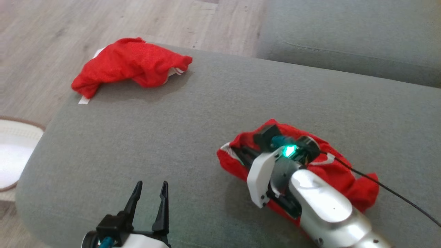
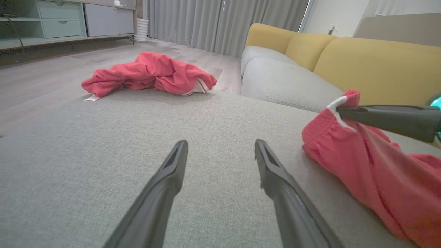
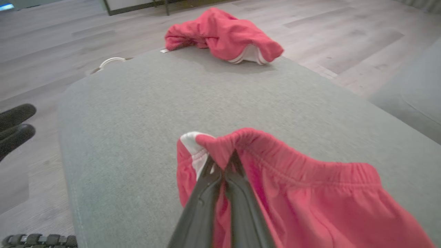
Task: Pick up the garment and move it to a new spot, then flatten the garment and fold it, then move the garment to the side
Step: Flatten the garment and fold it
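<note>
The garment (image 1: 339, 172) is a crumpled pair of red shorts with white trim, lying on the right side of the grey ottoman (image 1: 165, 137). My right gripper (image 1: 237, 152) is shut on its elastic waistband at the left end; in the right wrist view the right gripper (image 3: 222, 162) pinches a raised fold of the garment (image 3: 310, 196) beside a white patch. The left wrist view shows that corner of the garment (image 2: 358, 165) lifted by a right finger (image 2: 379, 117). My left gripper (image 1: 151, 188) hovers open and empty over the ottoman's near edge, left of the garment, as the left gripper (image 2: 220, 146) also shows.
A second red garment (image 1: 131, 65) lies bunched at the ottoman's far left corner. A grey sofa seat (image 1: 344, 34) with a yellow back (image 2: 365, 58) stands beyond the ottoman. A white round object (image 1: 10, 155) sits on the wooden floor (image 1: 51, 34) at left.
</note>
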`<state>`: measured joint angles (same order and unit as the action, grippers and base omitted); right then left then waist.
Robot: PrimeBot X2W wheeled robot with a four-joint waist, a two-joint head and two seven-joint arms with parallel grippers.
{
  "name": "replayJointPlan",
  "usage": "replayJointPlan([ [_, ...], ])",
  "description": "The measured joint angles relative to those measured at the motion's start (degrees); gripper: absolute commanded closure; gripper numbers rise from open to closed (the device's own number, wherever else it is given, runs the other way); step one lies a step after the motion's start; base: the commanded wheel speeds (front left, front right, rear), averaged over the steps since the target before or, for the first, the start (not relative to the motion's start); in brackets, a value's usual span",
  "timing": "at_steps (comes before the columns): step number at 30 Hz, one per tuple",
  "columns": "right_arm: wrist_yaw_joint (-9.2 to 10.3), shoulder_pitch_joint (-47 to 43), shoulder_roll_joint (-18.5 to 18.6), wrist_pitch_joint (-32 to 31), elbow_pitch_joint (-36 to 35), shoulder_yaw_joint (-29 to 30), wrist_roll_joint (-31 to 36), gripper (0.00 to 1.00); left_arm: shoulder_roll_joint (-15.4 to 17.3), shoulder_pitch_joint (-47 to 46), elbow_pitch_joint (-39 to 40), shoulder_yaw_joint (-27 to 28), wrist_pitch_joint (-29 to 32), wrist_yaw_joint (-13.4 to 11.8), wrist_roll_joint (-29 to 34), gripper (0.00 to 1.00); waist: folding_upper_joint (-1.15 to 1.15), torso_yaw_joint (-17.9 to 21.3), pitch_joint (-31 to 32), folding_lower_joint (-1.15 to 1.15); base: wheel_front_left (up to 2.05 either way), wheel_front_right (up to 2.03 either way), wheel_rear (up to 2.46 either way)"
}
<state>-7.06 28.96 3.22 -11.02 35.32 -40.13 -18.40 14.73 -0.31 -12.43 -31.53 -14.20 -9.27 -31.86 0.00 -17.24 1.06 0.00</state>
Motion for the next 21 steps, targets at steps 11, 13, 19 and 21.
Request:
replayJointPlan([
  [11, 0.00, 0.3, 0.1, 4.9, 4.7, -6.6, -4.3, 0.00, -0.6, -0.1, -0.6, 0.0, 0.0, 0.2, 0.0, 0.00, 0.00, -0.7, -0.3, 0.00, 0.00, 0.00, 0.00],
  [13, 0.00, 1.3, 0.1, 6.7, 5.1, -6.8, -4.8, 0.00, -0.7, -0.1, -0.6, 0.0, 0.0, 0.2, 0.0, 0.00, 0.00, 0.7, -0.2, 0.00, 0.00, 0.00, 0.00],
  [19, 0.00, 1.5, 0.1, 11.4, 5.5, -2.2, -3.7, 0.00, -0.7, 0.0, -0.4, 0.2, 0.0, -0.3, 0.0, 0.00, 0.00, 4.1, 0.4, 0.00, 0.00, 0.00, 0.00],
  [21, 0.00, 1.1, 0.1, 12.6, 5.8, 0.7, -2.2, 0.00, -0.6, 0.1, -0.3, 0.3, 0.0, -0.3, 0.0, 0.00, 0.00, 5.3, 0.6, 0.00, 0.00, 0.00, 0.00],
])
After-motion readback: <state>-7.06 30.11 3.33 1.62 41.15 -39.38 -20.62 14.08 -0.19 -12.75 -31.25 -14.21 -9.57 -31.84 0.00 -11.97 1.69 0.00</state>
